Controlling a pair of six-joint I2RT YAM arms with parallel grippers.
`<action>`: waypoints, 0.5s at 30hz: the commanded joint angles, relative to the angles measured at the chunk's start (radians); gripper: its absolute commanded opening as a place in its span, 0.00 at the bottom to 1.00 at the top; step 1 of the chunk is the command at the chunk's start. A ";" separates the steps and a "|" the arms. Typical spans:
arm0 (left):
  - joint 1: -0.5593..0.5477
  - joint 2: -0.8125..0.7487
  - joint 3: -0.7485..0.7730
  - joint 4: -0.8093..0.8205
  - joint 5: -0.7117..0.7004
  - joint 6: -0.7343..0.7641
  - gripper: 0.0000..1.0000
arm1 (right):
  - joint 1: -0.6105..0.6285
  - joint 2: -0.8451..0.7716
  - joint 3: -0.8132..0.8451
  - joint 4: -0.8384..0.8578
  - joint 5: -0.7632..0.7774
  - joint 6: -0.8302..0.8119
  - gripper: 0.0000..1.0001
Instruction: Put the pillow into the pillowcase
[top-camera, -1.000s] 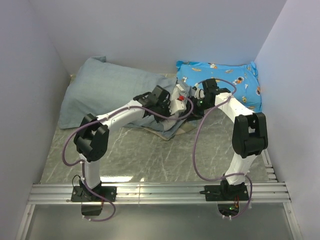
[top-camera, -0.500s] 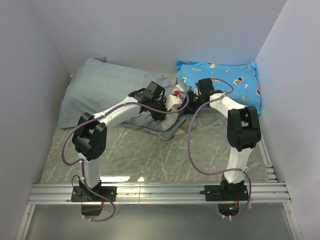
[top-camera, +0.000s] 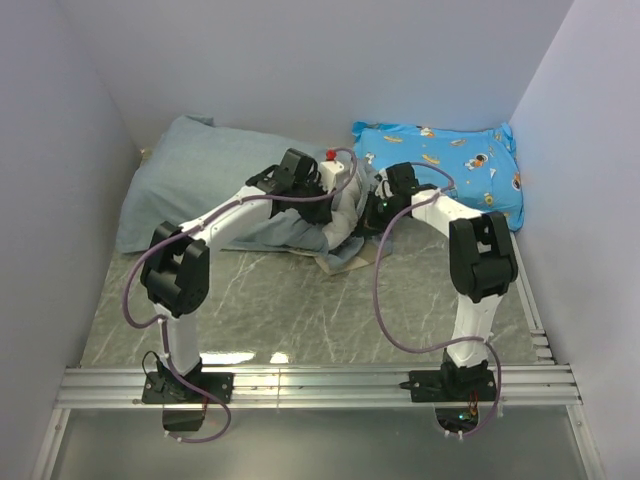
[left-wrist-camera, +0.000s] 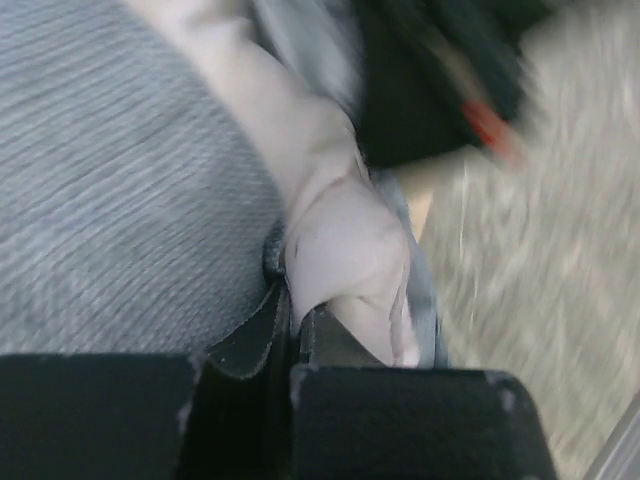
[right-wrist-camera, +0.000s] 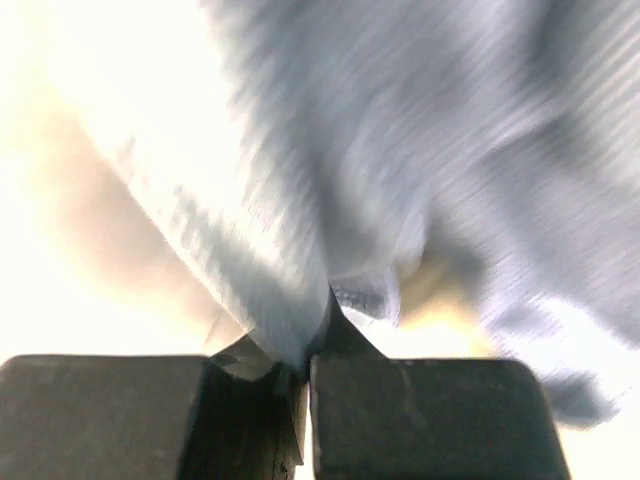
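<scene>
Top external view: the puffy grey-blue pillowcase (top-camera: 215, 185) lies at ten o'clock on the counter (top-camera: 300, 310). Both the left pincer (left-wrist-camera: 293, 325) and the right pincer (right-wrist-camera: 305, 350) pinch tight on its loose end, near the middle.

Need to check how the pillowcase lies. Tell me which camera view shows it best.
Top external: most of the grey-blue pillowcase shows, spread along the back left. The left wrist view gives only a blurred fold pinched in the left claw; the right wrist view only blurred fabric pinched in the right claw.
</scene>
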 joint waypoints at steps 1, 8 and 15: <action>-0.002 0.040 0.036 0.267 -0.173 -0.273 0.00 | 0.003 -0.157 0.001 -0.103 -0.262 -0.166 0.00; -0.057 0.216 0.111 0.281 -0.382 -0.383 0.00 | -0.014 -0.246 0.102 -0.303 -0.668 -0.248 0.00; 0.024 0.154 -0.058 0.376 -0.001 -0.486 0.21 | -0.088 -0.305 -0.005 -0.021 -0.771 0.056 0.00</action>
